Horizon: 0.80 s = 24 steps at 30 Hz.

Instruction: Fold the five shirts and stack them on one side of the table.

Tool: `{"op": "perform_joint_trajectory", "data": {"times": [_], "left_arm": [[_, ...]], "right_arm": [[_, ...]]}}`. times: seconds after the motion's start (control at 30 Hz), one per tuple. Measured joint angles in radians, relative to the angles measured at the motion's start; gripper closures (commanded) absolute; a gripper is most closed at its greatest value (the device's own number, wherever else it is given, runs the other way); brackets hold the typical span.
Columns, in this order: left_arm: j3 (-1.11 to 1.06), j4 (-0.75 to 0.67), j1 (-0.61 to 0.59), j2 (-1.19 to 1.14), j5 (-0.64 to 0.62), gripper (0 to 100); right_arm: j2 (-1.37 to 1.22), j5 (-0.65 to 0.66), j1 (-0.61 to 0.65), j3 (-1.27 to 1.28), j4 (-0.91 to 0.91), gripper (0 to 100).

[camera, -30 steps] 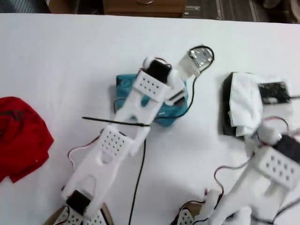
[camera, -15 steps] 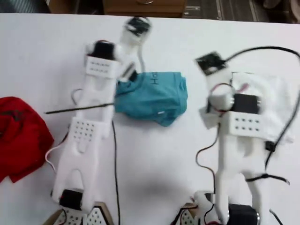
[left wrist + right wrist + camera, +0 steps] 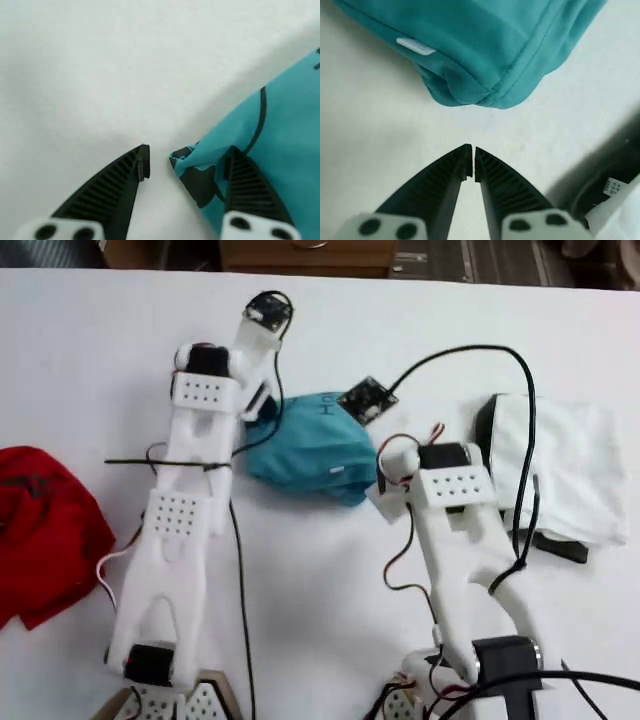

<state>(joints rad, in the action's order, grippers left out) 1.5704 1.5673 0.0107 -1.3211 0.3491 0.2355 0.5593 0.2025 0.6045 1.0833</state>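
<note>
Here the teal shirt [image 3: 305,450] lies bunched, partly folded, near the middle of the white table [image 3: 500,320], between the two arms. The left gripper [image 3: 187,160] sits at the shirt's left edge with its jaws spread wide: one finger [image 3: 120,185] rests on bare table beside the cloth, and the other [image 3: 247,185] is against the cloth, so that a crumpled corner of teal fabric with dark print lies in the gap, not pinched. The right gripper [image 3: 471,162] is low over the table just short of the shirt's near right corner, where a small white label shows on the hem; its jaws are drawn almost together with only a thin slit between them, and nothing is held. A red shirt [image 3: 45,525] lies crumpled at the table's left edge, well apart from the teal one. On the right side a white shirt [image 3: 555,470] lies on top of a black shirt [image 3: 485,430].
</note>
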Motion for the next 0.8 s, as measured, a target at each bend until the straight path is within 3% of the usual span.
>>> {"op": "perform_joint_trajectory", "data": {"times": [0.33,0.8], "left_arm": [[0.023,0.011,-0.003,0.000,0.000,74],[0.057,0.201,-0.069,0.160,-0.003,74]], "right_arm": [[-0.003,0.055,-0.026,0.037,-0.035,97.5],[0.048,0.005,-0.023,-0.109,-0.012,97.4]]}}
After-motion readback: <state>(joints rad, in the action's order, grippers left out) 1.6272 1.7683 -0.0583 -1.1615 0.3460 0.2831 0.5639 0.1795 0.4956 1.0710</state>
